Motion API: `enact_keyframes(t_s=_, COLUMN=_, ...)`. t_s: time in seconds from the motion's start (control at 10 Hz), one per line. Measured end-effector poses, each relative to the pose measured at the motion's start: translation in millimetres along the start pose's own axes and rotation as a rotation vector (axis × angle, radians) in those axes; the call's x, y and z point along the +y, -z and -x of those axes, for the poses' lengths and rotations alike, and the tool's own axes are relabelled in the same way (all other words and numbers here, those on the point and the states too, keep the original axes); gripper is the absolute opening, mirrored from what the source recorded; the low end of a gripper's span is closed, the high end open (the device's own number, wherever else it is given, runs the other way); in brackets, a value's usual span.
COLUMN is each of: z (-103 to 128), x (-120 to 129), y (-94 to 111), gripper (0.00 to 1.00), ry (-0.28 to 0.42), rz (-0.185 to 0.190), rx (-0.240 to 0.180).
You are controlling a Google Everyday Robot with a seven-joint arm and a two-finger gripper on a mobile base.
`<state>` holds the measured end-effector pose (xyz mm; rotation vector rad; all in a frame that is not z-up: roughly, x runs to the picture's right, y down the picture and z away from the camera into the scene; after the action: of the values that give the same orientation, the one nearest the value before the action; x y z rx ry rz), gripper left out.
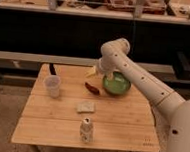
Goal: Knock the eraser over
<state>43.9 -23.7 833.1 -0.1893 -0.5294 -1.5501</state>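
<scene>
The eraser (52, 68) is a small slim black block. It stands upright, leaning slightly, at the far left of the wooden table (125, 118), just behind a translucent plastic cup (52, 86). My gripper (93, 72) hangs well above the table near the middle. It is to the right of the eraser, well apart from it, with bare table between them. The white arm (138, 79) reaches in from the right.
A green bowl (116, 85) sits right of the gripper, under the arm. A red object (92, 88) lies beside the bowl. A flat beige pad (85, 107) lies mid-table, and a small pale bottle (85, 130) stands near the front edge. Dark shelving runs behind the table.
</scene>
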Motion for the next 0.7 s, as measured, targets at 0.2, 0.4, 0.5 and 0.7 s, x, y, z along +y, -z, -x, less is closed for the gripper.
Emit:
enact_keyframes(t_s=0.2, z=-1, x=0, y=0, gripper=0.80, ry=0.001, rz=0.000, rx=0.002)
enact_keyframes(t_s=0.4, z=-18, x=-11, y=3, gripper=0.68, ry=0.039, rz=-0.010, rx=0.035)
enact_keyframes(t_s=0.5, z=-40, x=-34, y=3, gripper=0.58, ry=0.081, rz=-0.037, rx=0.077)
enact_keyframes(t_s=0.7, z=-88, x=-91, y=-11, gripper=0.36, ry=0.161, rz=-0.099, rx=0.175)
